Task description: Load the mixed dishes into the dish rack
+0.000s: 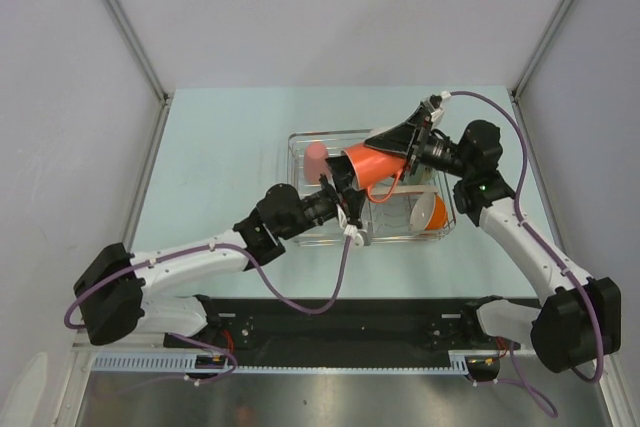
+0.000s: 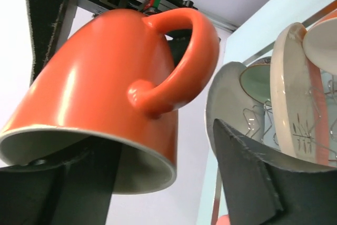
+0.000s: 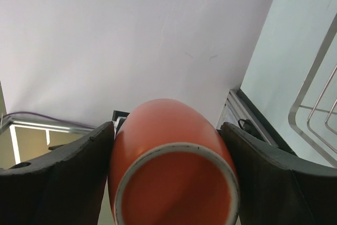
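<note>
The orange mug [image 1: 375, 169] hangs tilted over the dish rack [image 1: 296, 162], mouth toward the left arm. My right gripper [image 1: 392, 147] is shut on its body near the base; in the right wrist view both fingers press the mug [image 3: 174, 146] at my right gripper [image 3: 167, 130]. My left gripper [image 1: 345, 189] is open at the mug's mouth: in the left wrist view one finger [image 2: 79, 183] lies inside the mug [image 2: 105, 82], the other [image 2: 253, 177] stands clear of the rim. A pink cup [image 1: 316, 157] and an orange bowl [image 1: 432, 212] sit in the rack.
Two plates stand upright in the rack, a pale one [image 2: 224, 98] and a cream one with a black sprig [image 2: 288, 93]. Rack wires [image 3: 310, 93] show at the right of the right wrist view. Grey enclosure walls [image 1: 70, 67] flank the table.
</note>
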Robot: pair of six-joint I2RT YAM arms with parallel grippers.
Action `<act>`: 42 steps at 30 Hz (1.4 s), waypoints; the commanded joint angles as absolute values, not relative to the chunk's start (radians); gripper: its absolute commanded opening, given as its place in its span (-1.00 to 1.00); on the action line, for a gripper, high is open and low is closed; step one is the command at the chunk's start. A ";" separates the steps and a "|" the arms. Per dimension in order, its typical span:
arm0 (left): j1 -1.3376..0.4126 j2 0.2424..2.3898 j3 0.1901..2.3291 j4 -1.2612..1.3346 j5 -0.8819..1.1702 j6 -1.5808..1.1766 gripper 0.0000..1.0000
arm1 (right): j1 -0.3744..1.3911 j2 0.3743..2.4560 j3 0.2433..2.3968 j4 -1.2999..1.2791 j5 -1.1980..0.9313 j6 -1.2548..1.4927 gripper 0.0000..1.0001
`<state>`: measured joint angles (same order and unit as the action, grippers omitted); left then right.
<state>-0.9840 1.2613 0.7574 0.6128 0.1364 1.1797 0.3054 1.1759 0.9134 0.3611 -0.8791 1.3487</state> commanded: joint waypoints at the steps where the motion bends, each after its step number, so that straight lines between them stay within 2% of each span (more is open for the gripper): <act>1: -0.954 1.267 0.799 0.585 0.017 1.161 0.60 | 0.281 1.173 0.934 0.411 -0.933 1.373 -1.00; 2: -0.954 1.266 0.801 0.578 0.014 1.158 0.93 | 0.272 1.178 0.933 0.410 -0.937 1.370 -1.00; 5: -0.954 1.250 0.798 0.574 0.003 1.155 0.99 | 0.253 1.195 0.934 0.381 -0.940 1.336 -1.00; 13: -0.907 1.089 0.805 0.375 -0.107 1.092 0.99 | 0.224 1.250 0.936 0.310 -0.925 1.209 -1.00; 15: -0.884 1.037 0.821 0.312 -0.123 1.005 0.99 | 0.225 1.262 0.946 0.263 -0.905 1.152 -1.00; 19: -0.767 1.020 0.955 0.057 -0.179 0.818 0.99 | 0.277 1.276 1.009 0.151 -0.852 1.031 -1.00; 23: -0.626 1.080 1.119 -0.154 -0.179 0.593 0.99 | 0.369 1.293 1.121 -0.088 -0.752 0.862 -1.00; 27: -0.459 1.218 1.357 -0.468 -0.076 0.388 0.99 | 0.494 1.321 1.248 -0.276 -0.608 0.700 -1.00; 29: -0.434 1.299 1.481 -0.566 -0.045 0.316 0.99 | 0.581 1.360 1.348 -0.400 -0.502 0.597 -1.00; 33: -0.349 1.420 1.672 -0.861 0.147 0.226 0.99 | 0.714 1.463 1.520 -0.601 -0.278 0.450 -1.00; 34: -0.332 1.440 1.724 -0.883 0.175 0.204 0.99 | 0.739 1.520 1.589 -0.671 -0.168 0.424 -1.00; 37: -0.266 1.465 1.752 -0.908 0.254 0.143 0.99 | 0.807 1.595 1.663 -0.727 -0.025 0.359 -1.00; 42: -0.241 1.414 1.680 -0.809 0.276 0.133 0.99 | 0.821 1.681 1.700 -0.730 0.054 0.325 -1.00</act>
<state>-0.2550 1.4723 1.6928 -0.8249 0.1844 0.2062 0.8223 1.6493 1.6341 -0.6815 -0.1123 0.4065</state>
